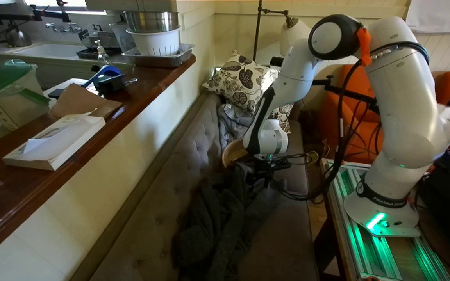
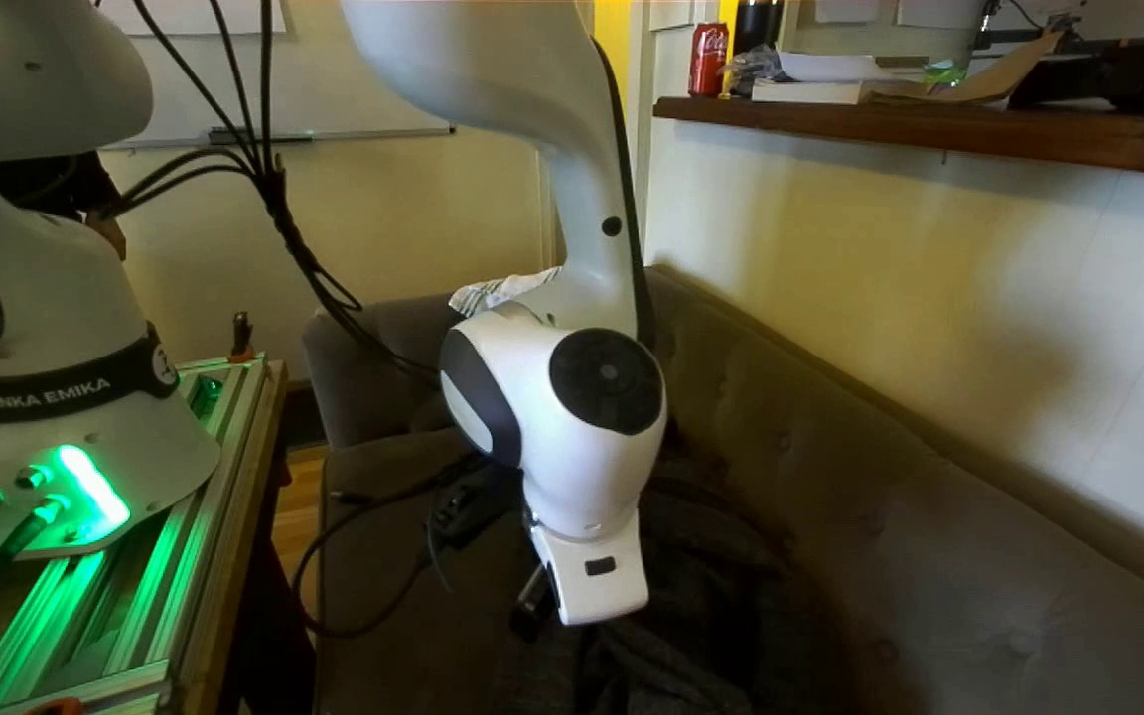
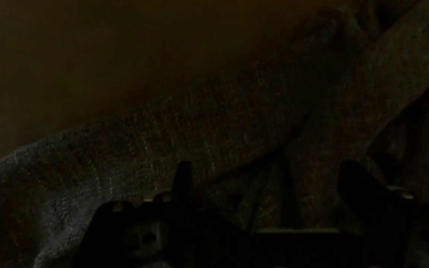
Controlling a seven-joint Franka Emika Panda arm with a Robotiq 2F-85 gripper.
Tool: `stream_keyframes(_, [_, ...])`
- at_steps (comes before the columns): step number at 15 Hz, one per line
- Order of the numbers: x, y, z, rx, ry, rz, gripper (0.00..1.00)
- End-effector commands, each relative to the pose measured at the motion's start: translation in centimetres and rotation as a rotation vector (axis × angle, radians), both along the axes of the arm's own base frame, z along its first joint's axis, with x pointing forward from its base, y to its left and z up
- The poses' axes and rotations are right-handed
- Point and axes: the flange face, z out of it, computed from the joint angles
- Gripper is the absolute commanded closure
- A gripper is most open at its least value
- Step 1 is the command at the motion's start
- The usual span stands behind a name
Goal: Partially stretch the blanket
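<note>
Basically, blanket (image 1: 225, 222) lies bunched on couch (image 1: 156, 230), gripper (image 3: 266, 165) spread wide at its folds; no stretch evident, pull apparently left.

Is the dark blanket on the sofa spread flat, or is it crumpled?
Crumpled: in an exterior view the blanket lies bunched in thick, uneven folds, and the dim wrist view shows creases too.

Along its front edge the seat (image 1: 283, 242) leaves a strip of room beside the blanket (image 1: 217, 222) — though cables (image 1: 338, 156) loop over that edge. The tufted backrest (image 1: 158, 203) shuts off the opposite side, and a tan bowl (image 1: 232, 152) blocks the way near the wrist (image 1: 272, 138). The fingers (image 3: 356, 182) stand apart — blanket folds show between.
</note>
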Motion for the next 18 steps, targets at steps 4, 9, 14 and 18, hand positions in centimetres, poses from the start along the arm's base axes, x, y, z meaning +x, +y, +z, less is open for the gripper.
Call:
stream_keyframes(4, [0.1,5.3,-0.4,-0.022,-0.139,0.053,0.0])
stream_keyframes(9, [0.6,4.6,0.0,0.003,-0.127,0.049,0.0])
stream_keyframes(14, [2.1,8.3,-1.0,0.025,-0.235,-0.151,0.0])
stream_keyframes(18, [0.8,10.6,-4.3,-0.059,-0.273,-0.15,0.0])
